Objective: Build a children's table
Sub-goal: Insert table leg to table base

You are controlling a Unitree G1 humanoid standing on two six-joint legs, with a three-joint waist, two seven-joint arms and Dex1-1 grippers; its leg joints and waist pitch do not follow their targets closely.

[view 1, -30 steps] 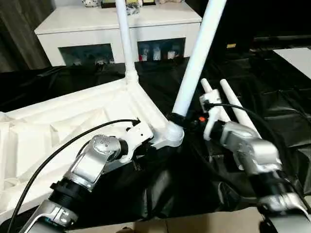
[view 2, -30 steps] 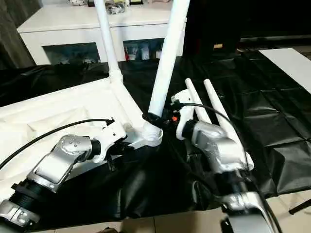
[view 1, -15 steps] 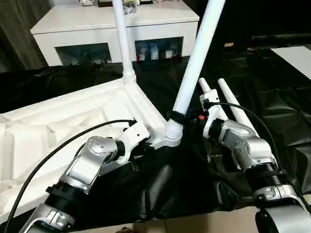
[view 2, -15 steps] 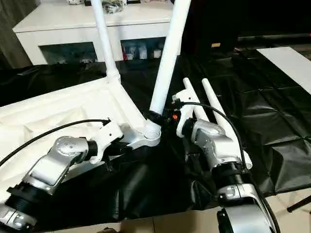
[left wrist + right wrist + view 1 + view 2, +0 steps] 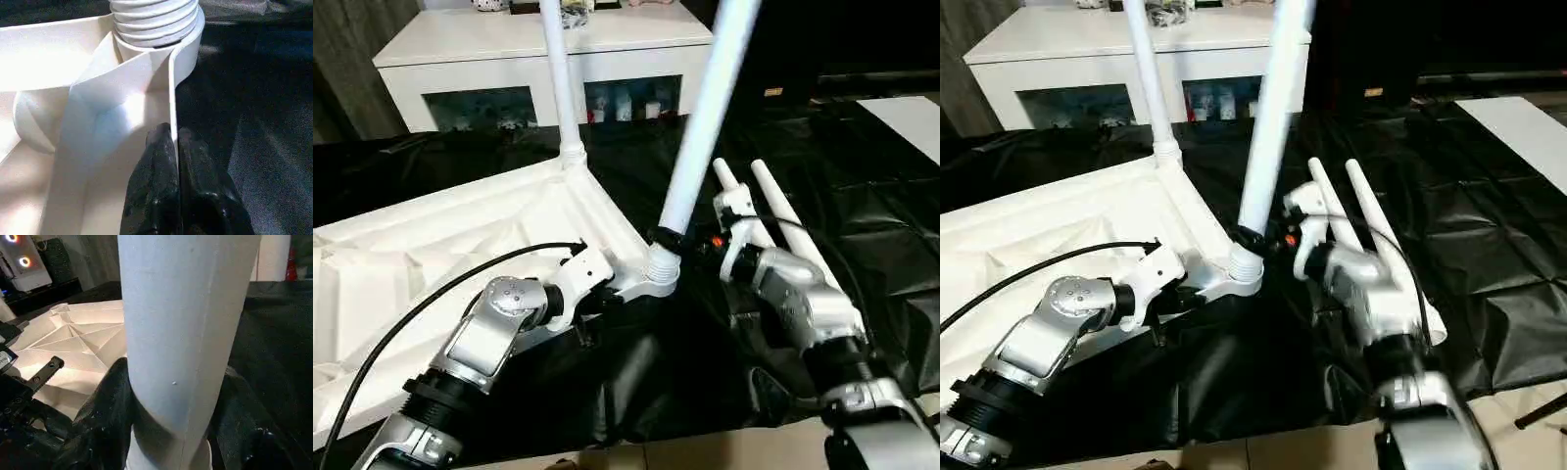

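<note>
The white table top (image 5: 431,264) lies upside down on the left, ribbed underside up. One leg (image 5: 560,88) stands screwed into the far corner. A second leg (image 5: 700,137) leans in the near corner socket (image 5: 656,276), its threads (image 5: 154,19) showing above the collar. My right gripper (image 5: 669,238) is shut on this leg just above the socket, one black finger (image 5: 107,406) on each side of it. My left gripper (image 5: 175,139) is shut on the table top's thin rim (image 5: 171,88) beside that socket. Two loose legs (image 5: 785,211) lie on the black sheet at the right.
A black plastic sheet (image 5: 862,196) covers the table under the work. A white cabinet with glass doors (image 5: 509,59) stands behind, close to the far leg. A white panel (image 5: 911,113) lies at the far right. A black cable (image 5: 431,294) loops over my left forearm.
My right forearm has shifted slightly while holding the near leg, which now looks blurred with motion. The left gripper stays on the rim. The head view drifted a little.
</note>
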